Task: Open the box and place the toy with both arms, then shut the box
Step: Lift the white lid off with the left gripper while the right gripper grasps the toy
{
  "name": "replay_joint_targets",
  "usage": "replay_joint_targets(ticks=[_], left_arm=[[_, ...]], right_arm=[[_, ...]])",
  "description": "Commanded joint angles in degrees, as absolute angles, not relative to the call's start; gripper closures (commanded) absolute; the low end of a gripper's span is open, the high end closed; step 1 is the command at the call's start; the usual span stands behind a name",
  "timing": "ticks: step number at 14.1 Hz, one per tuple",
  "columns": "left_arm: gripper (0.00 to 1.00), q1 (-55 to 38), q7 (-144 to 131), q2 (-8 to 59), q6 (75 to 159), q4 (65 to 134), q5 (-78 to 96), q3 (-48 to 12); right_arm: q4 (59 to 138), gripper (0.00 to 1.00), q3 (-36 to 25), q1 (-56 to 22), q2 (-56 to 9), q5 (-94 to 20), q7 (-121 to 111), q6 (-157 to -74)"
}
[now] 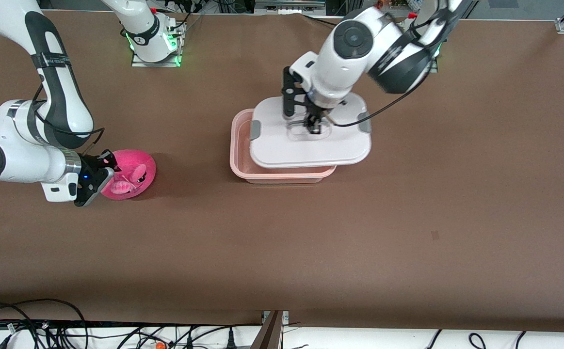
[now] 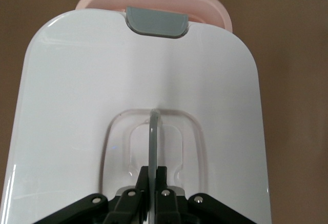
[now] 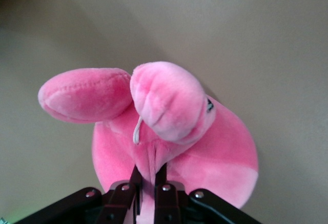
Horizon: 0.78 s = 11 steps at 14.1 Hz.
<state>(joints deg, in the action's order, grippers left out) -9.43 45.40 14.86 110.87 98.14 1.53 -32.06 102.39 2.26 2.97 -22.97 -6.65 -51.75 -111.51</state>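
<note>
The pink tub of the box stands mid-table. Its white lid hangs over it, shifted toward the left arm's end, so the tub's rim shows on the right arm's side and the camera side. My left gripper is shut on the lid's clear centre handle; the lid and the tub rim show in the left wrist view. My right gripper is shut on a fold of the pink plush toy at the right arm's end of the table. The toy fills the right wrist view, pinched by that gripper.
Grey side clips sit on the lid's short ends, one showing in the left wrist view. The brown table stretches bare toward the front camera. Cables lie along the front edge.
</note>
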Motion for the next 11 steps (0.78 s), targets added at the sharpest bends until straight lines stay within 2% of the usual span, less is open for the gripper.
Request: replay_joint_targets(ticks=[1, 3, 4, 9, 11], left_arm=[[1.00, -7.6, 46.2, 11.6, 96.4, 93.6, 2.9, -28.3], [1.00, -7.5, 50.8, 11.2, 88.0, 89.8, 2.7, -22.6], [1.00, -7.4, 56.3, 11.2, 86.6, 89.0, 2.8, -19.5], [1.00, -6.8, 84.9, 11.2, 84.2, 89.6, 2.8, -5.4], [1.00, -6.8, 90.9, 11.2, 82.7, 89.6, 0.7, -1.5]], right_arm=[[99.2, 1.00, 3.3, 2.5, -21.8, -7.9, -51.4, -109.0], [95.5, 1.00, 3.8, 1.2, -21.8, -8.0, -51.3, -105.1], [93.8, 1.00, 3.9, -0.1, -21.8, -8.0, -50.8, -103.6], [84.3, 1.00, 3.9, -12.9, -21.0, -7.4, -33.5, -92.4], [82.7, 1.00, 3.9, -19.6, -21.0, -6.5, -27.5, -91.8]])
